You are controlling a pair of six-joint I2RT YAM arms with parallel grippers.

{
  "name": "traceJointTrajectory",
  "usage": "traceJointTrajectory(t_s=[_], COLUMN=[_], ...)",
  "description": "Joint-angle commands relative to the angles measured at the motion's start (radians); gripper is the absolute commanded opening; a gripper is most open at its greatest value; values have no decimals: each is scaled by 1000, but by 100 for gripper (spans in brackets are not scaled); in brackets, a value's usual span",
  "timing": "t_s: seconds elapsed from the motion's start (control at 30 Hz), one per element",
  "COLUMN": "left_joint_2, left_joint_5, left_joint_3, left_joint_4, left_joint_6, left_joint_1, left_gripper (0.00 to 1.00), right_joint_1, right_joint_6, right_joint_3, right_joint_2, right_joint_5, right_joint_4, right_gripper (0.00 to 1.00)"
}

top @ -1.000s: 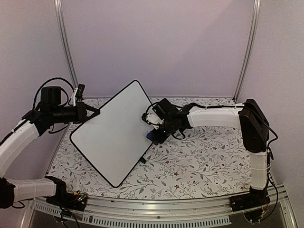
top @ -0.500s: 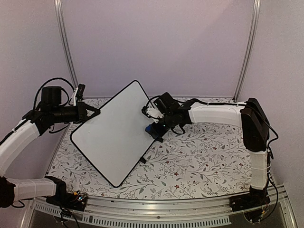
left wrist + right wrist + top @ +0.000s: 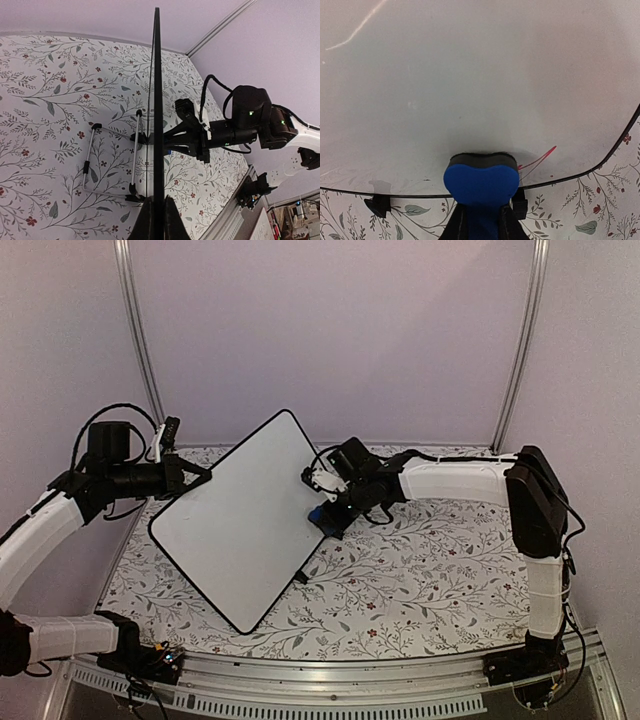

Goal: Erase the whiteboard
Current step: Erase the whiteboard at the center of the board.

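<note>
**Right claw** (image 3: 481,214): jaws closed tight on a blue eraser (image 3: 480,181). Its dark felt face is set against the whiteboard (image 3: 470,85), close to the rim, as far as the wrist view shows.

**Red stroke** (image 3: 538,157): a short marker line at 2 o'clock from the eraser and just beside it, not yet wiped.

**Pale streak** (image 3: 355,31): lies at 10 o'clock, well away from the eraser. Whether it is a mark or glare cannot be told.

**Left claw** (image 3: 158,216): jaws closed on the whiteboard's thin black rim, one finger on each face, with the board seen edge-on between them.

**Whiteboard, placement**: in the overhead view it stands slanted at the left-centre of the desk (image 3: 440,580), between the two claws. The left claw (image 3: 200,477) is at its 10 o'clock edge and the right claw (image 3: 326,514) at its 3 o'clock edge. A wire stand (image 3: 112,150) shows behind it.

**Progress, judged**: nearly done. The face reads blank from overhead, and the red stroke near the rim is the only clear writing left. One short pass towards 2 o'clock should clear it.
</note>
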Motion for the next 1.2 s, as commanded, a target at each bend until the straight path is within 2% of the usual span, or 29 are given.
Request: traceJointTrajectory(t_s=[0.0, 0.43, 0.73, 0.9, 1.17], left_joint_2=[-8, -23, -69, -99, -137], left_joint_5=[80, 69, 50, 41, 31], left_joint_3=[39, 93, 87, 49, 45], left_joint_4=[12, -39, -90, -102, -139], left_joint_6=[18, 13, 10, 10, 14], left_joint_1=[-9, -8, -9, -9, -8], left_gripper=[0, 0, 0, 0, 0], right_joint_1=[-5, -4, 22, 71, 75], right_joint_6=[-9, -7, 3, -1, 5], right_joint_3=[-51, -92, -120, -93, -10], right_joint_2=[15, 13, -73, -116, -114], right_joint_5=[-37, -52, -31, 13, 38], right_joint_4=[-7, -23, -21, 10, 35], right_gripper=[9, 9, 9, 9, 9])
